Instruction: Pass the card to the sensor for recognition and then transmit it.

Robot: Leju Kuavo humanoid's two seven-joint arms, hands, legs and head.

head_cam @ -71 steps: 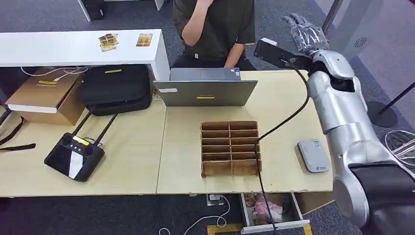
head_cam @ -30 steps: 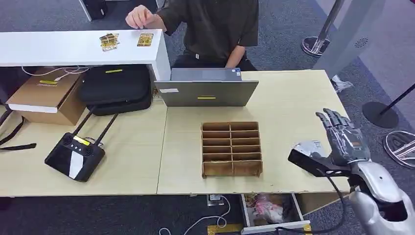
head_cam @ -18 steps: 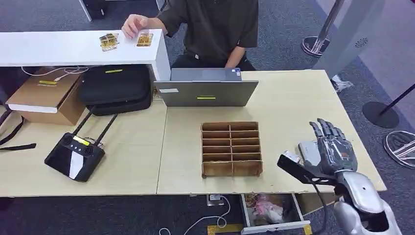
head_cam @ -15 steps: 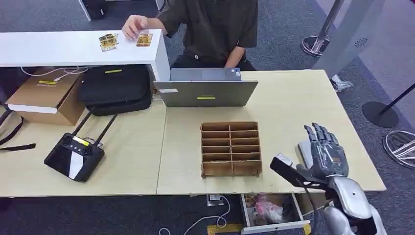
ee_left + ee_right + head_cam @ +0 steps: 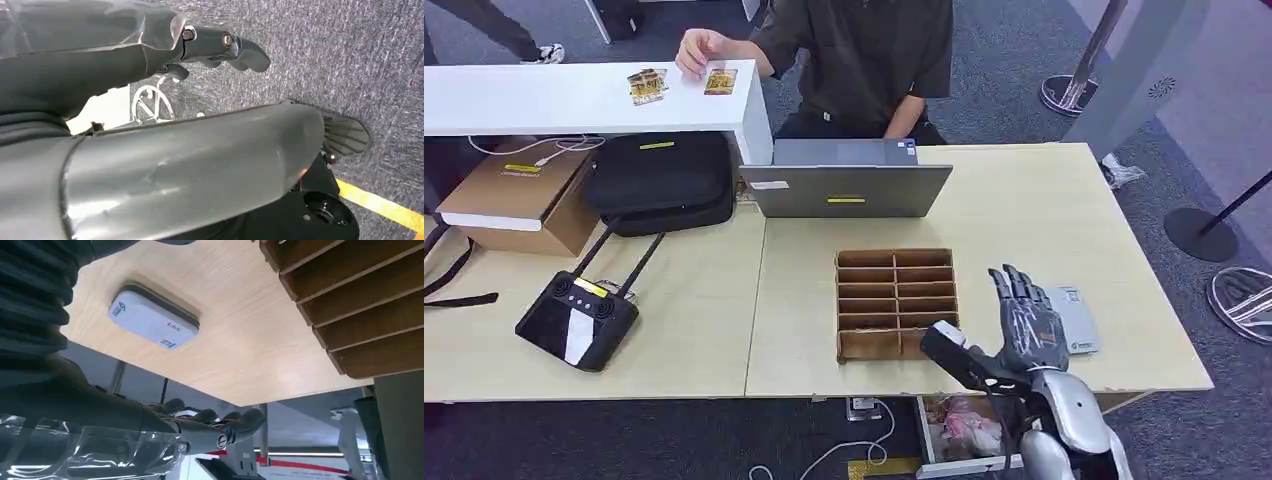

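- Over the near edge of the table (image 5: pixel 1024 190), our right hand (image 5: pixel 1027 325) hovered between the wooden divider box (image 5: pixel 894 302) and the white card sensor (image 5: pixel 1074 318), palm up-tilted, fingers straight and spread, holding nothing.
- Our left hand (image 5: pixel 220 45) hung low beside the body over grey carpet; its fingers looked loosely extended with nothing in them.
- We saw no card in either hand. The cards (image 5: pixel 646 83) we could make out lay on the white shelf (image 5: pixel 544 100) at the far left, well apart from us, where a person's hand (image 5: pixel 694 48) rested next to them.
- We judged the main risk to be reach: the cards sat beyond the laptop (image 5: pixel 844 188), so stretching for them could sweep the arm into the laptop or the divider box.
- Our right wrist stood just beside the divider box's near corner, so any sideways swing could knock it out of place.
- Our right fingers hung close above the sensor; dropping the hand carelessly could shove it toward the table edge.
- If the person handed a card over, spread fingers closing late could let it slip.
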